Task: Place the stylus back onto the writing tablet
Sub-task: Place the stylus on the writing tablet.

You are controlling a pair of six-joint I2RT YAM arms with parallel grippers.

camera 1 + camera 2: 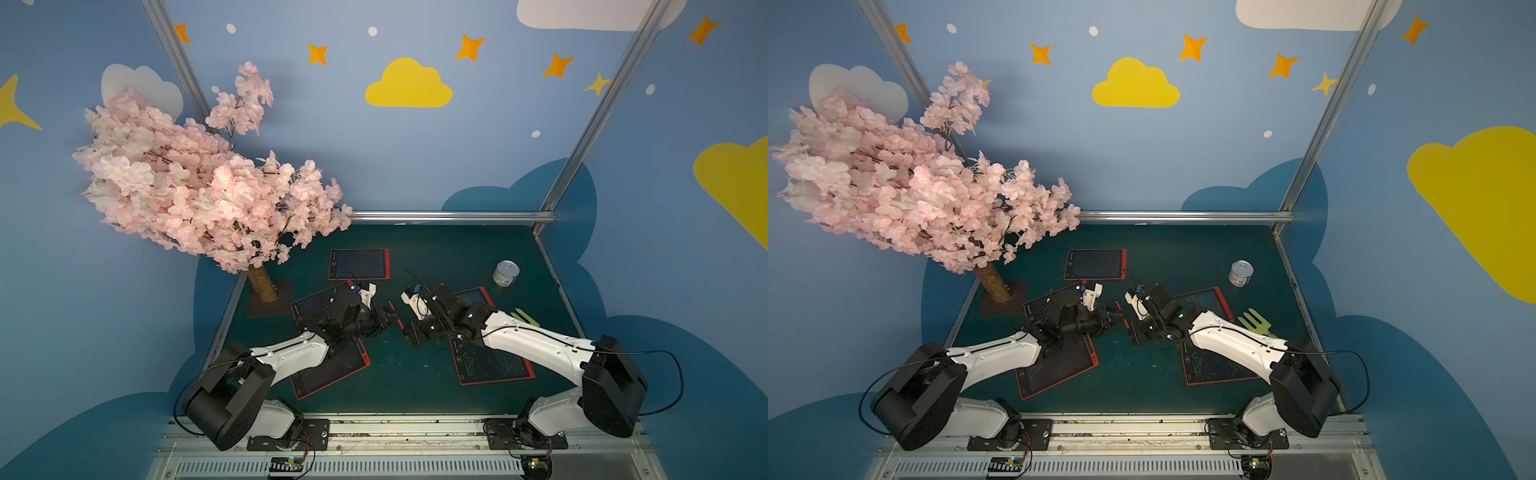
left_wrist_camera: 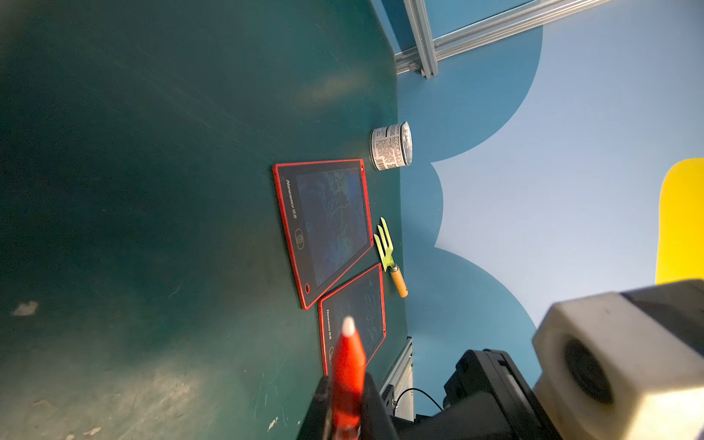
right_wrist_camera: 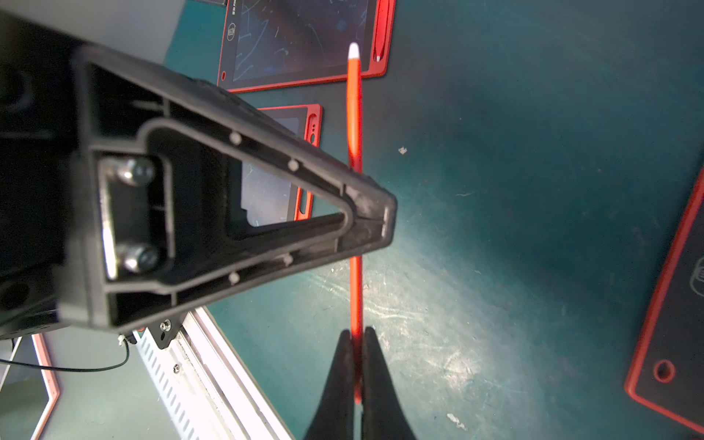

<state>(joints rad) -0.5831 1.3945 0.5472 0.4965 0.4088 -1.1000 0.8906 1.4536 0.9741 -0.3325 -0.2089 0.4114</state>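
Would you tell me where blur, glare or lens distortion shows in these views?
In the left wrist view the stylus near the lens is blurred, while the can is sharp; in the right wrist view light glares off the table and the right gripper looks soft; in both top views the frame posts lean apart and the table is dim.

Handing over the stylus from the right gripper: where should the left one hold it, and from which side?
Mid-shaft on the stylus, between its white tip and the right gripper pinching the tail, from the robot's left with jaws across it, where the left gripper sits. The shaft is held clear of the table, so both sides are free.
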